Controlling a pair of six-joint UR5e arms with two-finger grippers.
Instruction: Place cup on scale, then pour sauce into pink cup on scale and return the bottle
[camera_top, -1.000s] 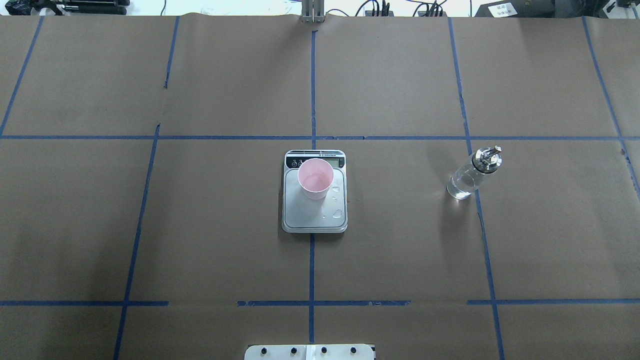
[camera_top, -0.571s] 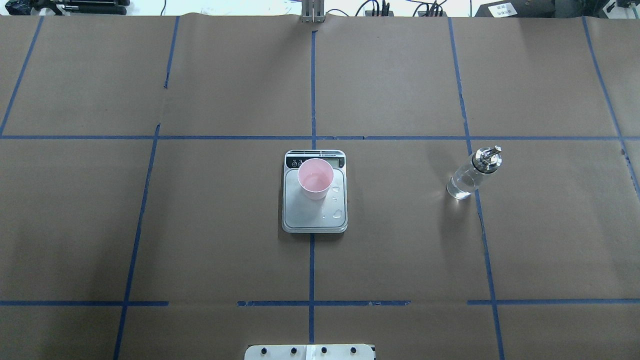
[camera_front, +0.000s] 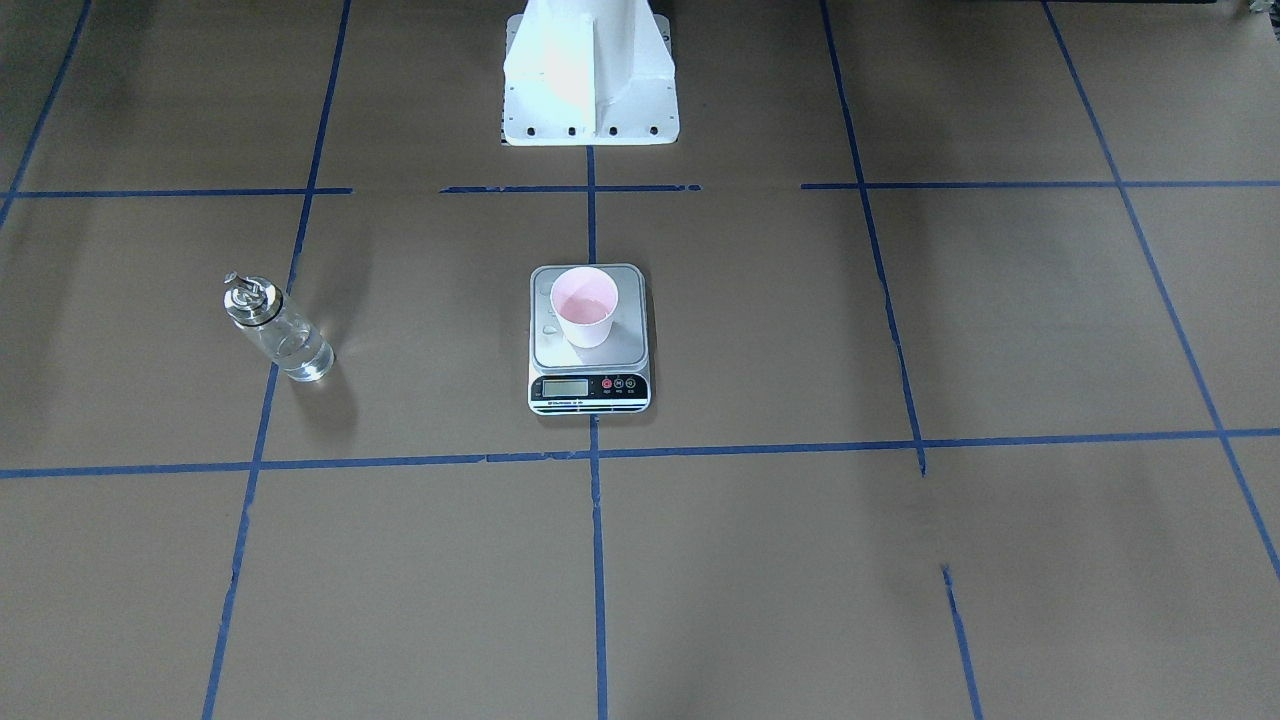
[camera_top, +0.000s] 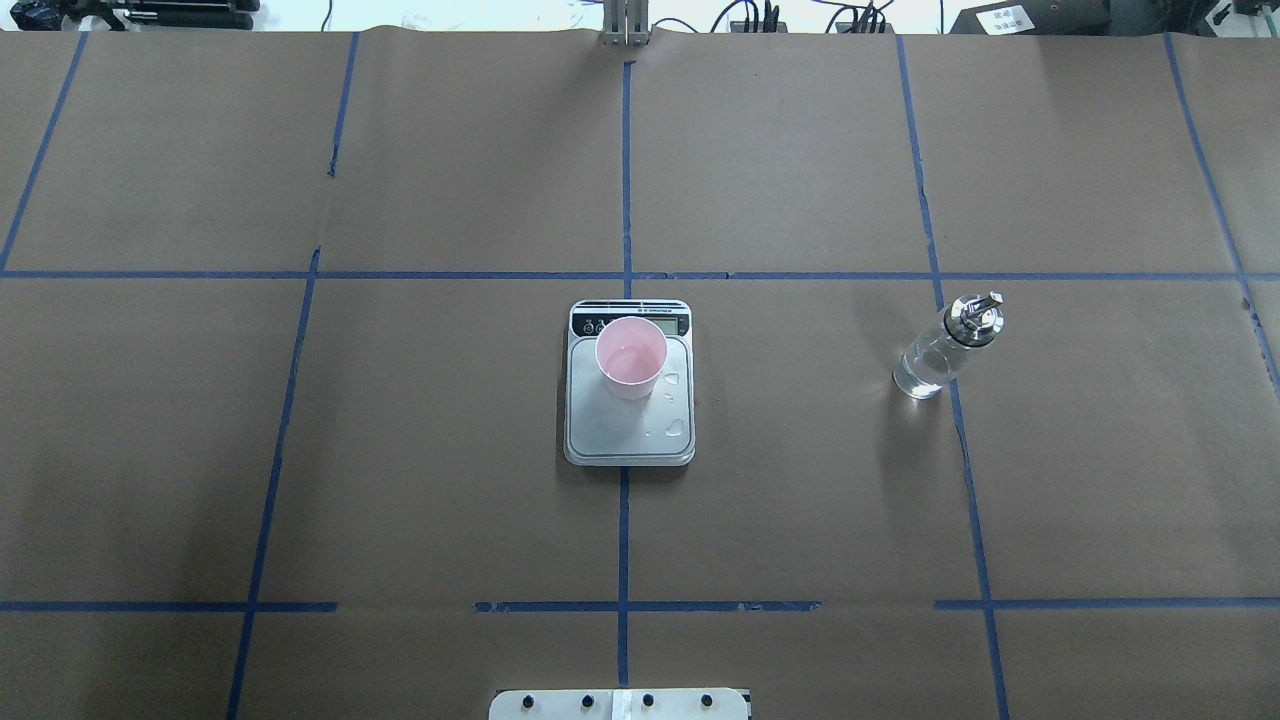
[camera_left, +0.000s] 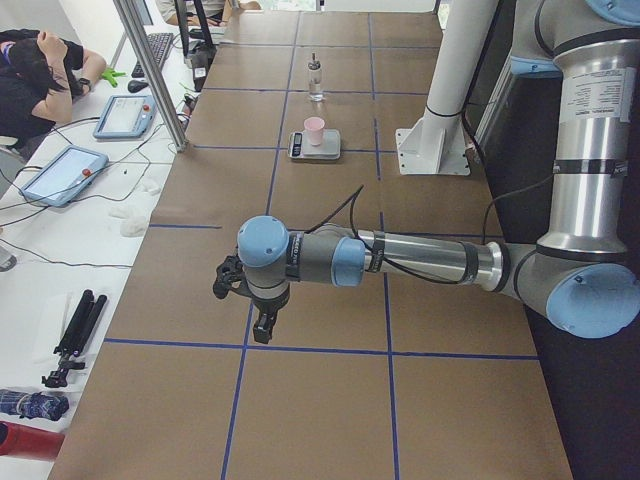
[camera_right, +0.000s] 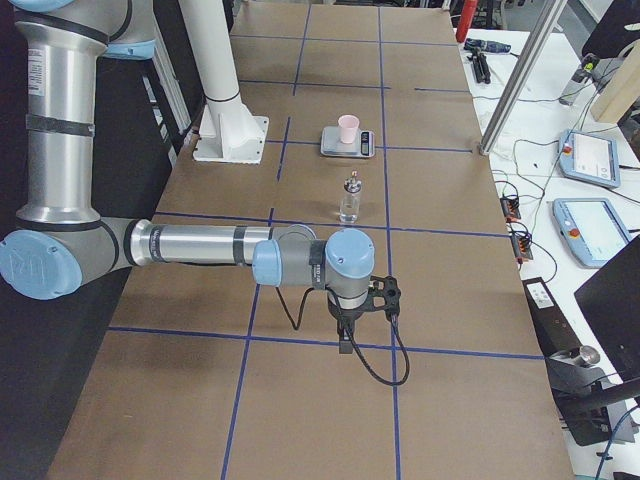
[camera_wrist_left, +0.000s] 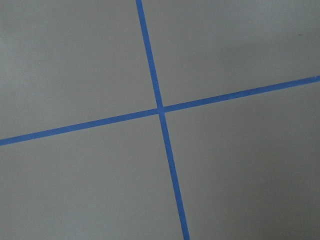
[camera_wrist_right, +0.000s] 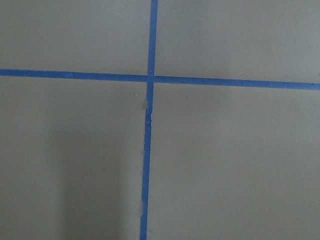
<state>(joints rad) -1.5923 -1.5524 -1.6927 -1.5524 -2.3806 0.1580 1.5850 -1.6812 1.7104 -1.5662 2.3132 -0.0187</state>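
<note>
The pink cup stands upright on the silver scale at the table's middle, near the display end; it also shows in the front view. A little clear liquid lies in the cup. The glass bottle with its silver spout stands upright on the table, apart from the scale on the robot's right, partly filled with clear sauce. My left gripper and right gripper hang over bare paper far from these things; I cannot tell whether they are open or shut. Both wrist views show only paper and blue tape.
Droplets lie on the scale's plate beside the cup. The white robot pedestal stands behind the scale. An aluminium post, tablets and a seated person are beyond the table's far edge.
</note>
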